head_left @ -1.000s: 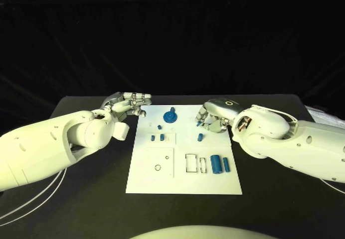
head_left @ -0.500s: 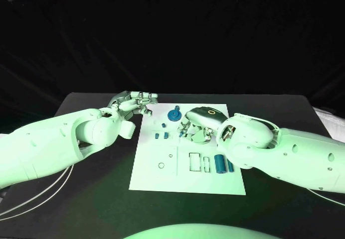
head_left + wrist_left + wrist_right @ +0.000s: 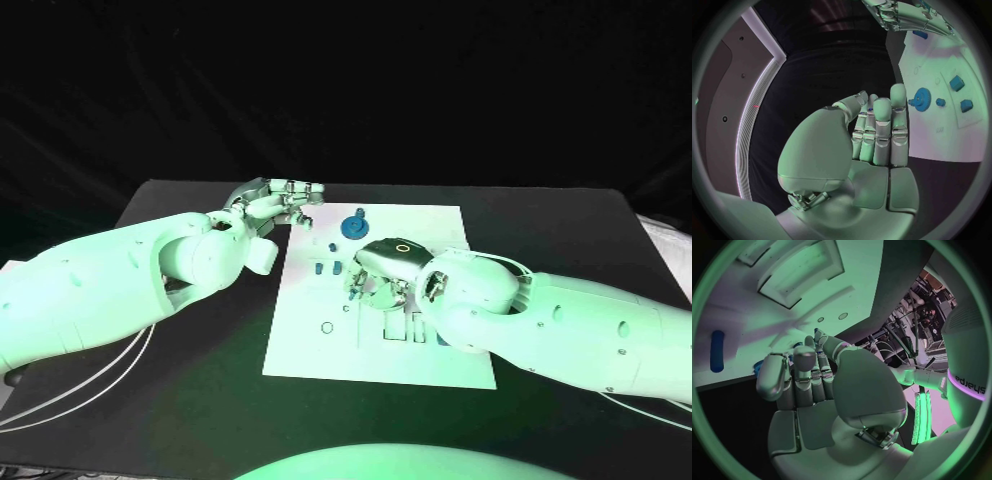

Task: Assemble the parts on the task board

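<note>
The white task board (image 3: pixel 310 350) lies in the middle of the black table. A blue gear (image 3: pixel 353 228) stands near its far edge, and small blue parts (image 3: pixel 320 268) lie left of centre. My right hand (image 3: pixel 382 278) hovers over the board's middle with its fingers curled down. In the right wrist view a small blue part (image 3: pixel 816 332) shows at the tips of that hand (image 3: pixel 811 390), pinched between thumb and fingers. My left hand (image 3: pixel 274 200) stays by the board's far left corner, fingers drawn together with nothing seen in them. The left wrist view shows the left hand (image 3: pixel 870 145) beside the gear (image 3: pixel 922 97).
Rectangular recesses (image 3: pixel 329 325) mark the board's near half. A blue cylinder (image 3: pixel 717 350) lies on the board (image 3: pixel 767 325) under my right forearm. Both white forearms reach over the table's left and right sides. Bare black table (image 3: pixel 188 400) surrounds the board.
My right hand has moved from the board's far right edge leftwards and nearer, over its middle, with the blue part at its fingertips. The left hand has stayed put.
</note>
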